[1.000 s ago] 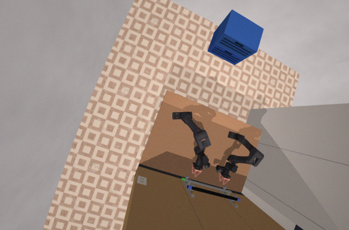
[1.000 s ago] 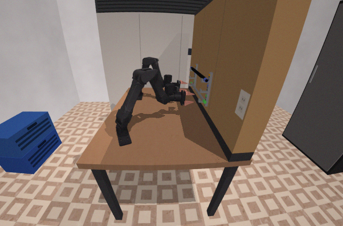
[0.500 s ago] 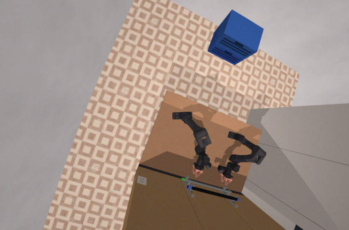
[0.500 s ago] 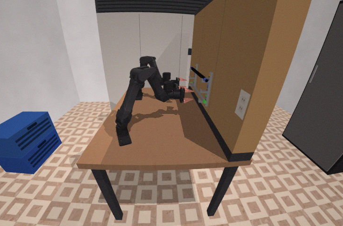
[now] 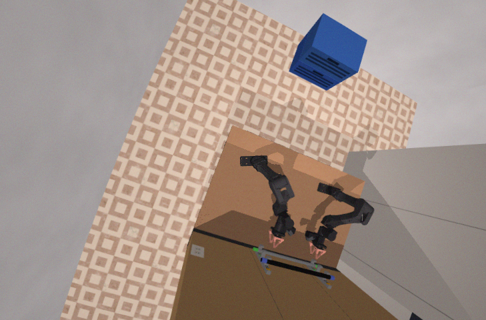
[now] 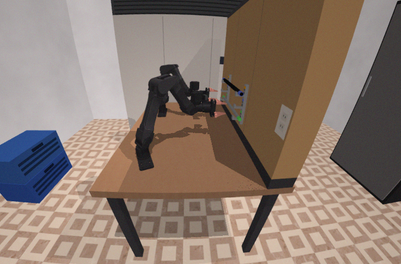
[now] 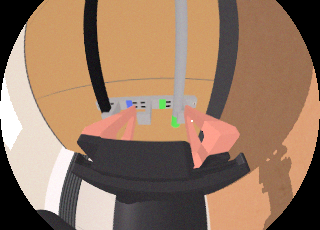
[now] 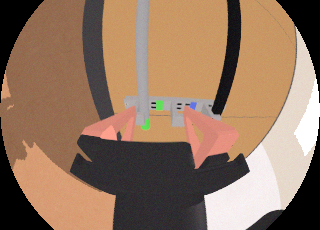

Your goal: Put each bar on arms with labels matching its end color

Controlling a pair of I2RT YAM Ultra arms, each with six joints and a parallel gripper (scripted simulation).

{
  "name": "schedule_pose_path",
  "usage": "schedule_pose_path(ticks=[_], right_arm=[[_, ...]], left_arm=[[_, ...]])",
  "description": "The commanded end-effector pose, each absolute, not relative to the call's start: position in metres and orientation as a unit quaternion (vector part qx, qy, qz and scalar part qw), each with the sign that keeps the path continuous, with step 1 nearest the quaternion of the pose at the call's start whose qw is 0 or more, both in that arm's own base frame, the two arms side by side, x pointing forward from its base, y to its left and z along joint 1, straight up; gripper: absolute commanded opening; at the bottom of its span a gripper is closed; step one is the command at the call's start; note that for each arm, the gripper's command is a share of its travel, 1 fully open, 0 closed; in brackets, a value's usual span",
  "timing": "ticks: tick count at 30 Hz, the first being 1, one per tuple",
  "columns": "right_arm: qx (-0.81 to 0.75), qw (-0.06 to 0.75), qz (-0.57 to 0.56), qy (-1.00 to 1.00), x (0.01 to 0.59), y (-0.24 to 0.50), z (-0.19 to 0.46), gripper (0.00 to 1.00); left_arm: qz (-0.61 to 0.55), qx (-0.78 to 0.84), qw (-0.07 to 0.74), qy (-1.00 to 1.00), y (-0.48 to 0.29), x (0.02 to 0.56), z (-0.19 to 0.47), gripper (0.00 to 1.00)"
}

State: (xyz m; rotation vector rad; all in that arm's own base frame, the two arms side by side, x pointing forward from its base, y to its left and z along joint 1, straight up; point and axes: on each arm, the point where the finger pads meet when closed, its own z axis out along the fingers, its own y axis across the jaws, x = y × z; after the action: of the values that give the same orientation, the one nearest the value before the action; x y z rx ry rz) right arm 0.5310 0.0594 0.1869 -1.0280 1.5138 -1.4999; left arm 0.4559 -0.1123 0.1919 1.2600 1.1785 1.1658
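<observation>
The grey bar with green ends (image 5: 289,257) (image 6: 231,105) (image 7: 180,50) (image 8: 142,50) lies on the rack's lowest arms, under the green labels (image 7: 162,104) (image 8: 159,105). The black bar with blue ends (image 5: 296,269) (image 6: 232,86) (image 7: 90,40) (image 8: 233,40) lies on the top arms, by the orange labels (image 6: 245,87). The middle arms, under the blue labels (image 7: 129,104) (image 8: 193,105), are empty. My left gripper (image 5: 315,255) (image 6: 218,95) (image 7: 160,109) and right gripper (image 5: 273,244) (image 6: 225,108) (image 8: 160,108) are open, empty and a little in front of the grey bar.
The brown wall (image 5: 228,287) (image 6: 269,77) carries the rack (image 6: 246,92), with a dark strip (image 7: 228,40) (image 8: 93,40) along its foot. A socket plate (image 5: 197,251) (image 6: 283,121) is on the wall beyond the rack's right end. The table top (image 5: 228,189) (image 6: 182,174) lies below the arms.
</observation>
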Motion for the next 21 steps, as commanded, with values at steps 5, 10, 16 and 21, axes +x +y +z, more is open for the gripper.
schedule_pose_path(ticks=[5, 10, 16, 21], right_arm=[[-0.392, 0.392, -0.588, 0.589, 0.533, 0.065, 0.227, 0.66], [-0.392, 0.392, -0.588, 0.589, 0.532, 0.066, 0.234, 0.66], [-0.392, 0.392, -0.588, 0.589, 0.532, 0.066, 0.249, 0.67], [-0.392, 0.392, -0.588, 0.589, 0.532, 0.066, 0.262, 0.67]], left_arm=[[0.485, 0.514, 0.515, 0.485, -0.117, 0.458, 0.227, 0.67], [0.485, 0.514, 0.515, 0.485, -0.117, 0.458, 0.235, 0.67], [0.485, 0.514, 0.515, 0.485, -0.117, 0.458, 0.250, 0.68], [0.485, 0.514, 0.515, 0.485, -0.117, 0.458, 0.262, 0.68]])
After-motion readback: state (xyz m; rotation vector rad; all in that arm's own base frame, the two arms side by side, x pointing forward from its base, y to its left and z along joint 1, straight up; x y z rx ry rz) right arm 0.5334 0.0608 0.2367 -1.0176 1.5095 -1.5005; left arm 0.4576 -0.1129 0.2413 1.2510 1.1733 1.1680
